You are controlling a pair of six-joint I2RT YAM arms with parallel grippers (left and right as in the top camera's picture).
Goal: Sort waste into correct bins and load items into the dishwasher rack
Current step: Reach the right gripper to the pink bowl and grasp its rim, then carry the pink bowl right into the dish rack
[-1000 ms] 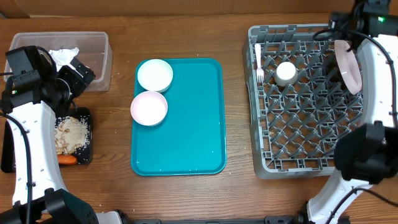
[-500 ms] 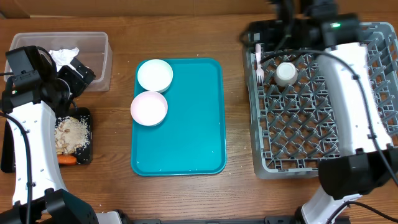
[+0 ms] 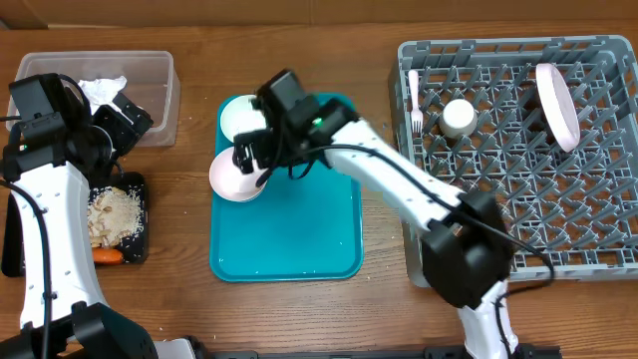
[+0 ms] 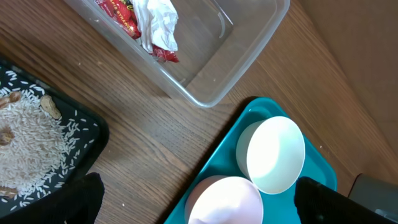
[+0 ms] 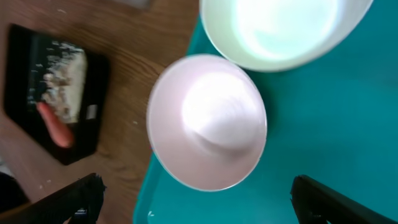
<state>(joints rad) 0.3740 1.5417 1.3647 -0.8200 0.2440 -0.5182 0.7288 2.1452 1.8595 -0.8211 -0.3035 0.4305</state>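
Note:
Two bowls sit on the teal tray's left side, the white far bowl [image 3: 243, 122] [image 5: 283, 28] and the pale pink near bowl [image 3: 235, 176] [image 4: 227, 200] [image 5: 208, 121]. My right gripper [image 3: 257, 152] [image 5: 200, 202] hovers open just over the near bowl, nothing between its fingers. My left gripper [image 3: 128, 118] [image 4: 202, 202] stays open and empty beside the clear tub [image 3: 164, 95] [image 4: 249, 53], which holds a napkin [image 3: 101, 91] [image 4: 158, 18] and a red wrapper [image 4: 121, 12]. The dishwasher rack [image 3: 498, 214] holds an upright plate [image 3: 558, 105], a cup [image 3: 458, 118] and a fork [image 3: 414, 105].
The black tray [image 3: 137, 249] [image 4: 81, 134] [image 5: 96, 78] at the left edge carries crumbly scraps [image 3: 113, 214] [image 4: 25, 124] and a carrot [image 3: 108, 256] [image 5: 53, 124]. The teal tray [image 3: 309, 229] lies between the bins and the rack. My right arm stretches across the tray from the rack side.
My right arm has swung from the rack's far right corner across to the teal tray, ending over the near bowl. The plate stays standing in the rack. The left arm has not moved.

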